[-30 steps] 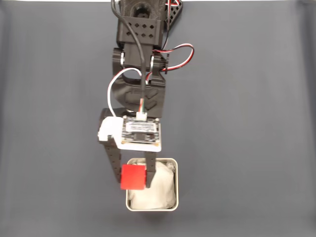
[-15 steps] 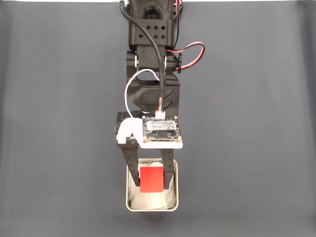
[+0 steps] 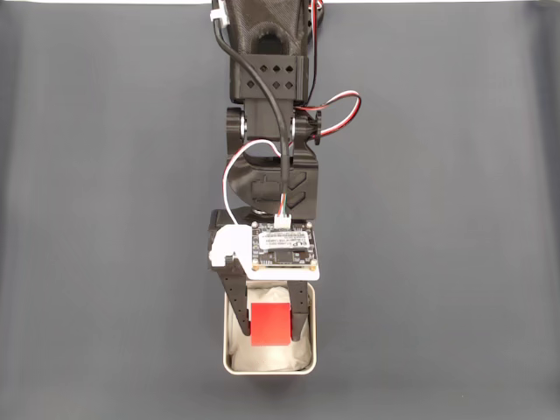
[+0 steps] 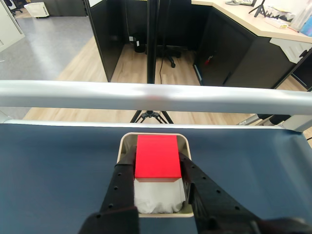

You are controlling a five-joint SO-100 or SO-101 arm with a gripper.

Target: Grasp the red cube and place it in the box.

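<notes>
Dark grey-blue cloth (image 3: 105,219) covers the table top; in the wrist view a silver rail (image 4: 156,96) runs along the far edge, w/ wood floor, dark desk panels and a tripod base beyond. Black arm (image 3: 267,105) enters the fixed view from the top centre and reaches straight down the picture, w/ red, white and black wires looping beside its joints and a small circuit board (image 3: 285,247) on a white mount just above the claw. Gripper (image 3: 270,328) points toward the bottom edge of the fixed view, its two black fingers (image 3: 237,306) reaching over the box (image 3: 313,328). Jaws sit at a narrow gap, about one cube-width, clamped on the red cube (image 3: 270,324) from left and right. In the wrist view the gripper (image 4: 158,168) shows both fingers (image 4: 122,187) pressed to the cube's (image 4: 157,156) sides, cube level w/ its top face clear. Cube sits inside the box outline (image 4: 127,141) in both views, above the soft white lining (image 4: 158,197), which shows below and around it; cannot tell if the cube's underside touches the lining. Box stands near the table edge by the rail, pale rim visible on all sides around the fingers.
</notes>
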